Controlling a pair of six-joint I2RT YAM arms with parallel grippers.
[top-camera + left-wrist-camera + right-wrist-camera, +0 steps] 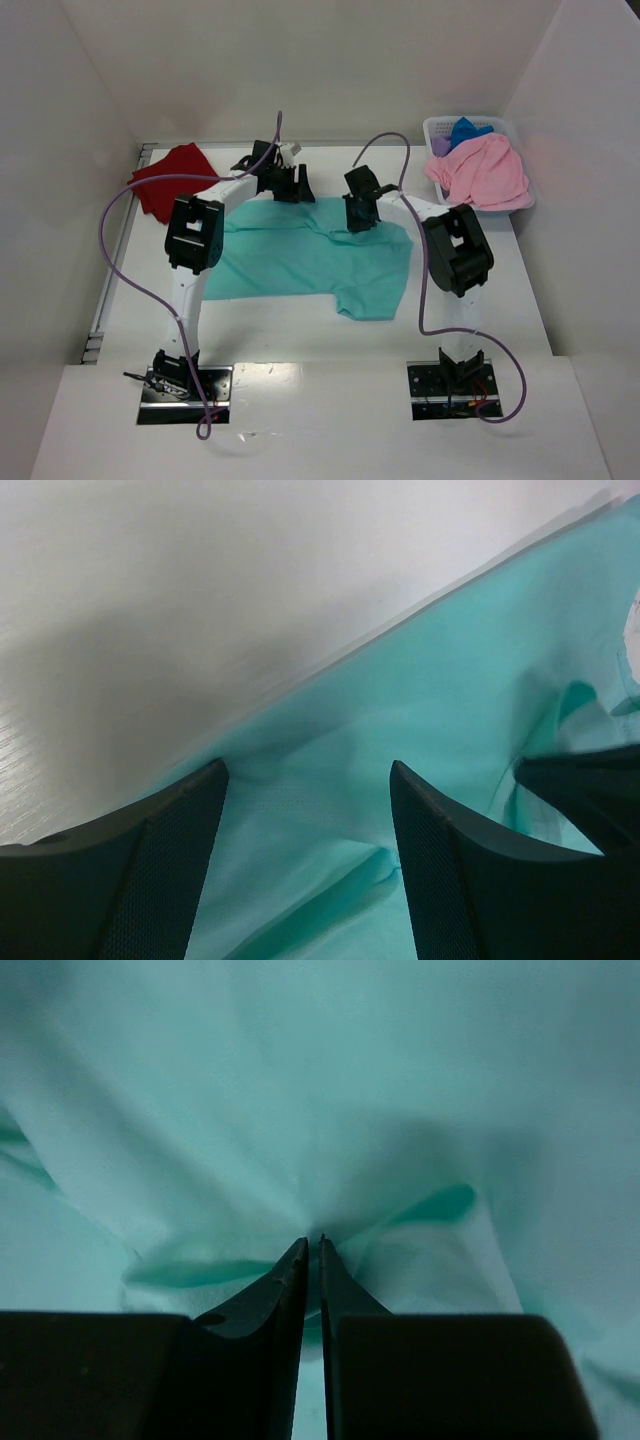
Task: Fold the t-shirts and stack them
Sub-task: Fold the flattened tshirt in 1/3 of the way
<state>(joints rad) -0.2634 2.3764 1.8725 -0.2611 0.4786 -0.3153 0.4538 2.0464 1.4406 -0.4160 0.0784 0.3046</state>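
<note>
Far left, the dark red t-shirt (170,180) was seen lying folded in a flat bundle at the far corner of the table (280,335), well apart from both pincers and not yet stacked. Next along, the left gripper (308,770) was found poised low over the far edge of the teal t-shirt (300,262), its jaws spread wide with cloth between and beneath them but nothing clamped; bare table was visible just beyond that edge in the left wrist view. The teal shirt itself was spread across the middle of the table, rumpled rather than flat, one sleeve hanging out toward the near right. Then the right gripper (311,1242): its jaws were pressed together, with teal fabric puckered and drawn in at the tips, so a pinch of the shirt was judged to be held near its far right part. The step in hand was taken to be a two-point grasp for the fold. It would be done well if the left jaws were closed on the edge itself, not a stray ridge, level with the right's hold, and the cloth were lifted evenly and kept taut. Far right, the pink t-shirt (482,172) was draped over the white basket (436,124), with blue (468,130) and purple (440,146) cloth tucked behind.
</note>
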